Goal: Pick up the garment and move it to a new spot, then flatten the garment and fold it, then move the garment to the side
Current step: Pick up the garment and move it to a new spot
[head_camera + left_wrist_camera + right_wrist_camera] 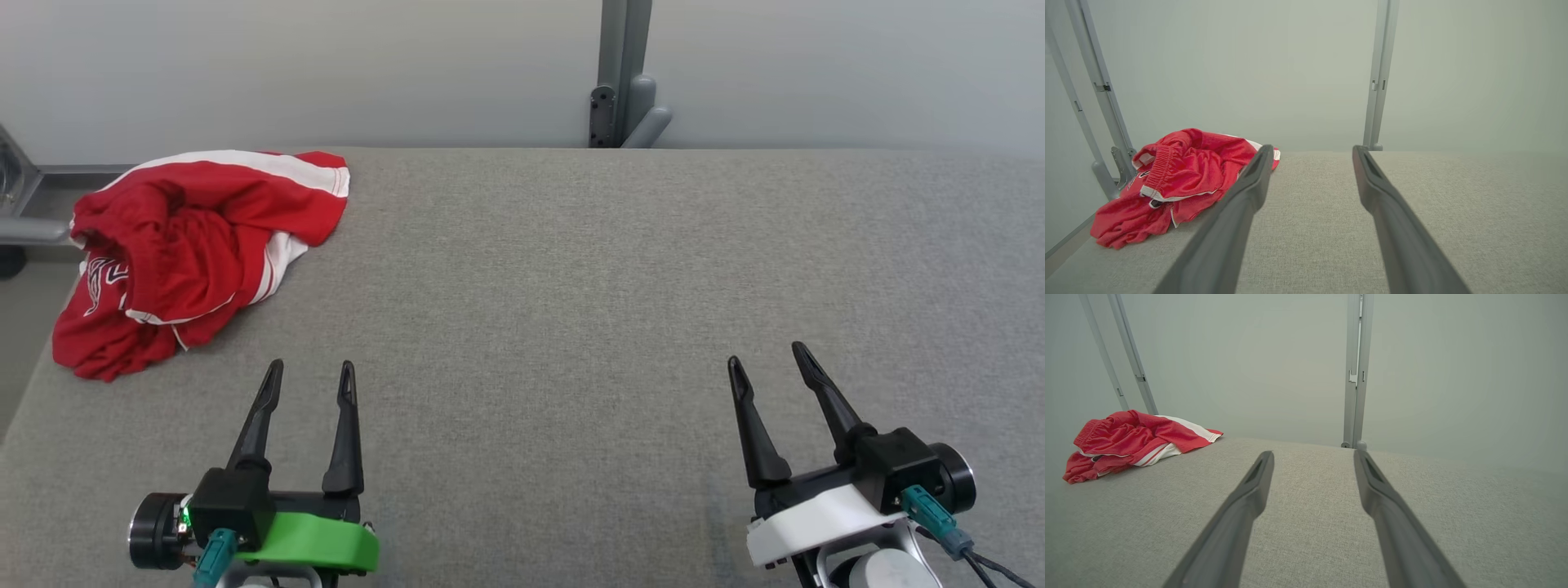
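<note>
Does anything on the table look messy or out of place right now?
Yes: the red garment lies crumpled in a heap at the far left corner of the grey table, bunched rather than flat, reaching the table's left edge. Nothing else stands out.

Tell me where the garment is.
In the head view the garment lies crumpled at the far left corner of the table, ahead and left of the left gripper, apart from it.
</note>
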